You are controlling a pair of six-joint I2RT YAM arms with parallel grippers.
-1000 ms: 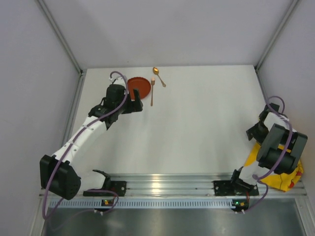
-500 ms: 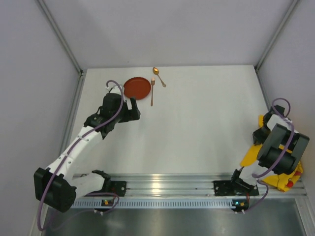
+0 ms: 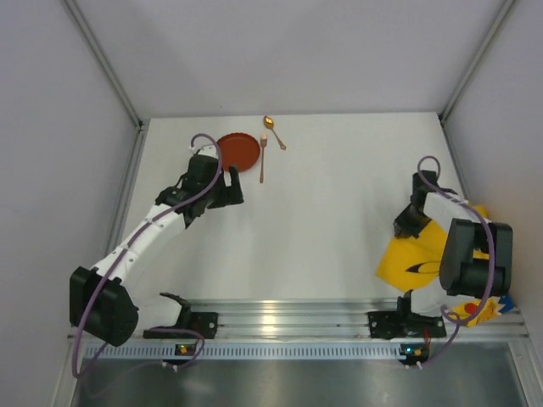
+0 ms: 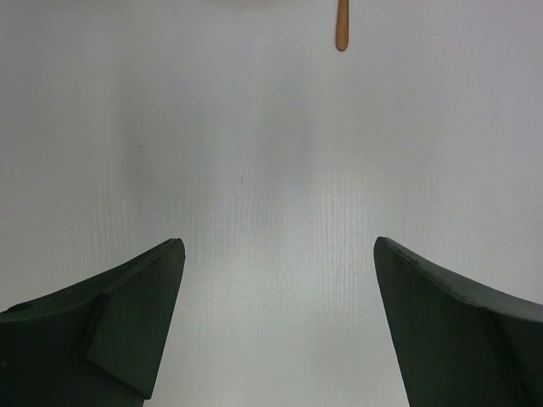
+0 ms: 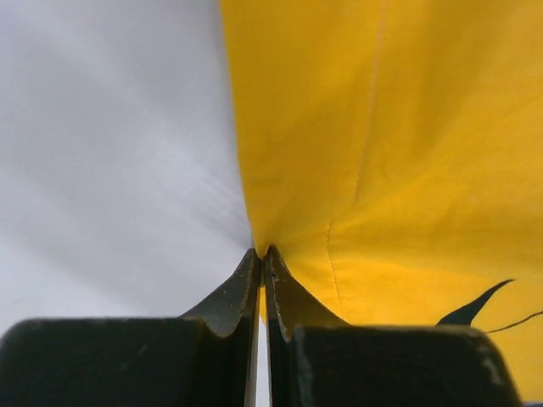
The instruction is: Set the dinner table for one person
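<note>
Right hand [image 3: 410, 222] is pinching the yellow cloth [image 3: 420, 259]. In the right wrist view I'm seeing both fingers [image 5: 229, 301] pressed together on the cloth's edge, with the fabric caught between the tips and fanning out up and to the right of them. A black printed line is showing at the lower right of that view.

From the top camera, the cloth is lying at the near right of the bench [image 3: 339, 195], partly under the right arm. The pinched corner is pointing toward the far side, and red and blue print is peeking out at the cloth's near right end. I can't tell whether the held corner is lifting off the surface.

Left hand [image 3: 222, 191] is spread wide and holding nothing. It's hanging over bare bench just on the near side of the red plate [image 3: 238, 151]. The left wrist view is showing only white surface between the two fingers, plus the handle end of the fork [image 4: 342, 30] at the top edge. The fingertips are not touching the surface.

The bench itself is the white matte top filling the workspace, running from the aluminium rail [image 3: 280, 318] by the arm bases out to the grey back wall.

The plate is sitting at the far left-centre. The fork is lying just right of it, handle pointing toward the near side. The spoon [image 3: 273, 132] is lying angled just beyond the fork's head, and I can't tell whether the two are touching. All three are well apart from the cloth.
</note>
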